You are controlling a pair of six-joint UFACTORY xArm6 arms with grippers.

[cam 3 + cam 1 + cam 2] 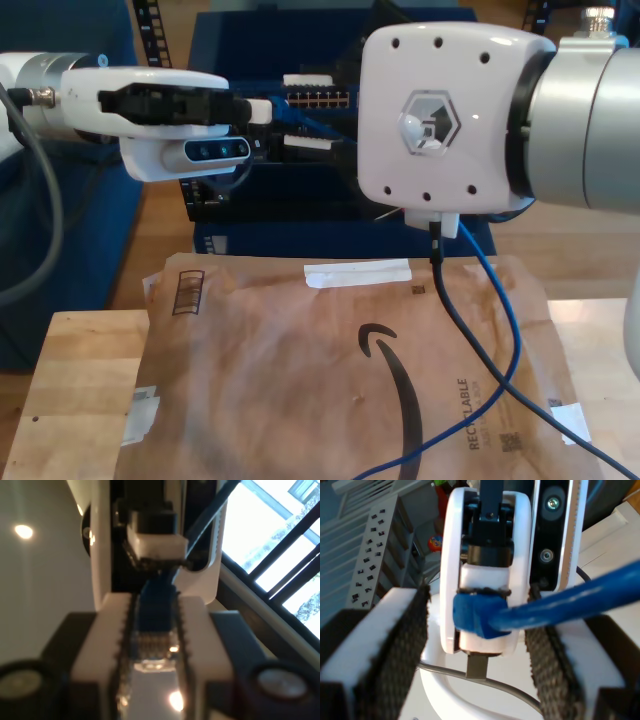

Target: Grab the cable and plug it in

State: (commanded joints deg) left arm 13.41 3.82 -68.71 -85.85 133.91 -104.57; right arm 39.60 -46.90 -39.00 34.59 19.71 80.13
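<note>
The blue cable's plug [154, 630] sits clamped between the toothed white fingers [107, 630] of my first gripper [155, 605], which is shut on it. From the plug the cable [570, 600] runs on between the black pads [405, 650] of my second gripper [477, 610]. That gripper is open and faces the first head-on; the cable lies against one pad and is apart from the other. In the exterior view the cable [500, 300] hangs down from behind the large white arm [450, 110] at that view's right. A second arm [160, 110] reaches in from that view's left.
A brown paper mailer [300, 380] covers the wooden table [80, 370]. A dark rack with a network switch [318, 98] stands behind the arms. A black wire [470, 340] droops beside the cable. A perforated grey rail [375, 550] and window bars [285, 555] are nearby.
</note>
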